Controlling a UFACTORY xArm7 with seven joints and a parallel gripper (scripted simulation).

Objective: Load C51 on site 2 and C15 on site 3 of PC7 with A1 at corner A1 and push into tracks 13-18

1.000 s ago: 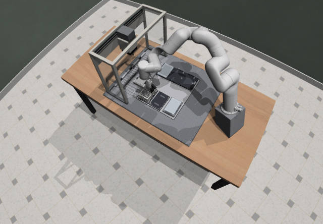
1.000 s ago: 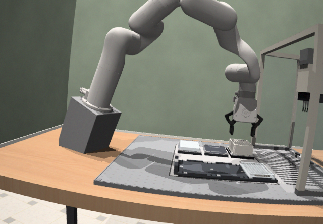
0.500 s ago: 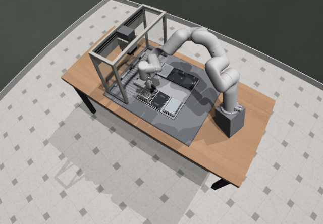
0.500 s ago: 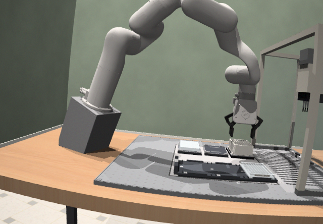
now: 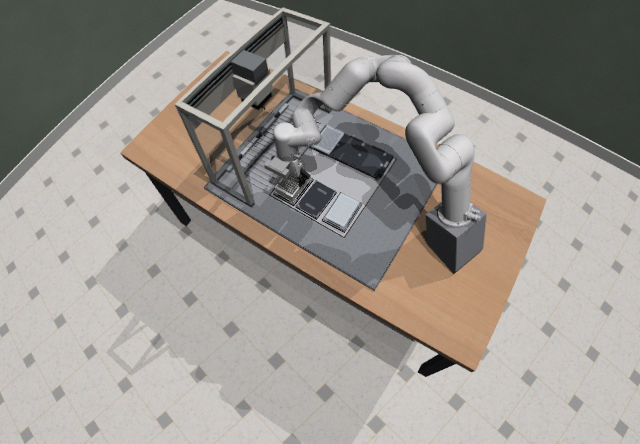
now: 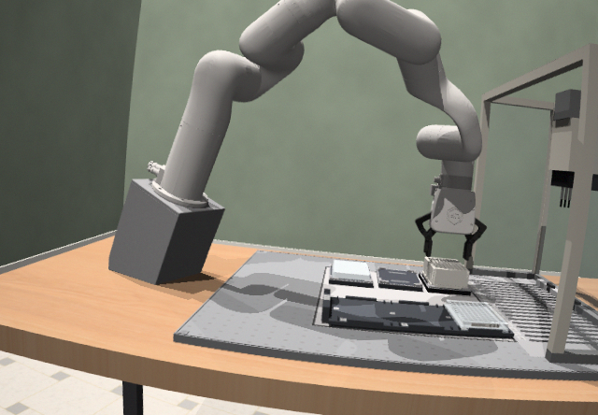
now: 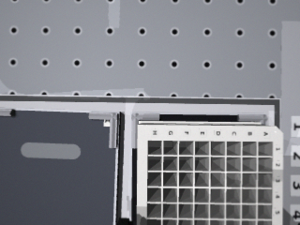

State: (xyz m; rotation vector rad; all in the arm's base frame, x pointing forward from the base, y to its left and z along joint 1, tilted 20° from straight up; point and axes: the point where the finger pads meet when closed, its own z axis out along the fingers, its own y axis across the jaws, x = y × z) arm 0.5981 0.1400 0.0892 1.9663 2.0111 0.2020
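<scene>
Spread wide, the gripper hangs in the right half of the exterior view with a dark finger on either side of the deep-well block C51, its tips level with the block's upper edge and nothing clamped between them. C51 sits in its nest, the rightmost of the row of three in that view. Left of it, the middle nest S2 shows only its dark floor (a pale oblong mark on it is plain in the wrist view), and at the left of the row the pale plate C16 lies in its nest.

Below the row in the exterior view, the long dark carrier PC7 lies on the grey apron, with the clear 96-well plate C15 at its right end, beside the loading rails. The rest of the carrier's top is bare.

From the wrist, C51 fills the lower right of the frame, its grid of square wells under a row of letters, and numbers run down its right edge.

From the top view, the instrument frame stands over the rails at upper left.
</scene>
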